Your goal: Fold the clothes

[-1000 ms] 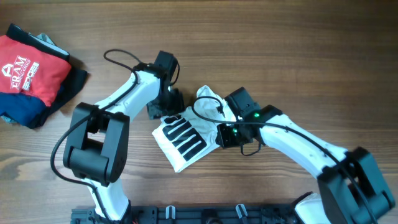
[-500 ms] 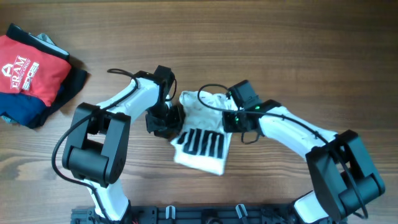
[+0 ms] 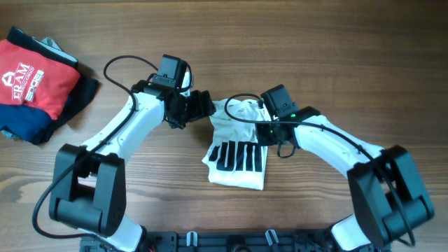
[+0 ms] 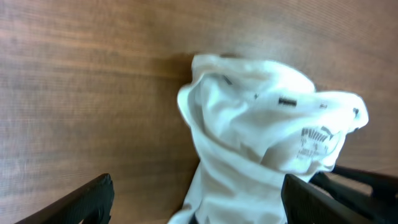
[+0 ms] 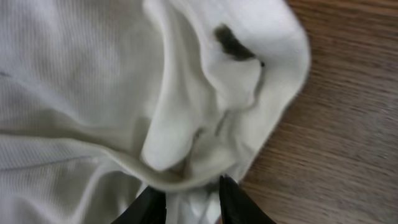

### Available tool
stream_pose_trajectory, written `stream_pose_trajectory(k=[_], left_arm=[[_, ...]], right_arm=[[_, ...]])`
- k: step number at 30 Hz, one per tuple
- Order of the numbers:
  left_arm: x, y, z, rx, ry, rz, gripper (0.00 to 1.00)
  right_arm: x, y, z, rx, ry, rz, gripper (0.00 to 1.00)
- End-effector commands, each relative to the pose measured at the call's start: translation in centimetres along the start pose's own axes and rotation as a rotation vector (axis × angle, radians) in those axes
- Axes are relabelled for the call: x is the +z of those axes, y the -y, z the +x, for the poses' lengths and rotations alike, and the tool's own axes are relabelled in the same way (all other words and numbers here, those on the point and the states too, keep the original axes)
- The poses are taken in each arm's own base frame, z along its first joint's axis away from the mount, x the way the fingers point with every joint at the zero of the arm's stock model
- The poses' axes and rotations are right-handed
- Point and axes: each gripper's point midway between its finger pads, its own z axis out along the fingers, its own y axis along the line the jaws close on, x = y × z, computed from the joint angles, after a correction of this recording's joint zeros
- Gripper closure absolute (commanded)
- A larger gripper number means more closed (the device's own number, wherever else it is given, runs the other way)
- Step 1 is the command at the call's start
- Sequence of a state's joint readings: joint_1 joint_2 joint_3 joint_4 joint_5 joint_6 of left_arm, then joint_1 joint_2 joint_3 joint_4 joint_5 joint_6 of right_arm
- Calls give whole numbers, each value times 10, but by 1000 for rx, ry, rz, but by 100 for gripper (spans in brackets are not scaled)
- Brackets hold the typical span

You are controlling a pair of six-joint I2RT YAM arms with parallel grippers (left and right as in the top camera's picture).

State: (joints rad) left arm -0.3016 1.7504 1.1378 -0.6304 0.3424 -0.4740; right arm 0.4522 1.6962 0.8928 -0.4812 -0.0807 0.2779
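The clothes (image 3: 236,155), a white shirt with a black block-stripe print, lie bunched at the table's middle, stripes toward the front. My left gripper (image 3: 201,106) hovers at the shirt's upper left edge. In the left wrist view its fingers (image 4: 81,202) stand wide apart, with crumpled white fabric (image 4: 267,124) ahead and partly between them, not pinched. My right gripper (image 3: 268,131) sits at the shirt's upper right. In the right wrist view its fingers (image 5: 239,202) are close together, with a fold of the shirt (image 5: 93,93) between them, not pinched.
A red folded garment with a white logo (image 3: 31,77) lies on a navy folded garment (image 3: 28,129) at the far left. A black rail (image 3: 224,241) runs along the front edge. Bare wood surrounds the shirt.
My left gripper has let go of the shirt, opened wide and pulled back up. The shirt has shifted right, its striped part now lying squarer toward the front.
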Motion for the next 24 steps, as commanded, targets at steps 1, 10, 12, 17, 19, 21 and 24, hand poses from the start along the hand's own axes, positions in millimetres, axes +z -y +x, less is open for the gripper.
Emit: stream_pose_trajectory(k=[1, 10, 12, 17, 19, 21, 24], left_arm=[[12, 2, -5, 82, 1, 18, 14], [56, 4, 11, 161, -127, 124, 13], [65, 17, 22, 220, -177, 221, 14], [77, 51, 59, 348, -295, 406, 14], [79, 55, 67, 400, -307, 411, 17], [80, 58, 69, 418, -306, 415, 31], [80, 60, 67, 425, -293, 421, 47]], right_arm=[[-50, -11, -39, -23, 169, -25, 68], [-113, -16, -47, -23, 313, -51, 66], [-114, -15, -45, -22, 305, -48, 66], [-112, -13, -41, -2, 286, -42, 67], [-112, -13, -39, -2, 281, -41, 67], [-111, -12, -37, -1, 270, -37, 68], [-110, -11, -34, -1, 257, -33, 67]])
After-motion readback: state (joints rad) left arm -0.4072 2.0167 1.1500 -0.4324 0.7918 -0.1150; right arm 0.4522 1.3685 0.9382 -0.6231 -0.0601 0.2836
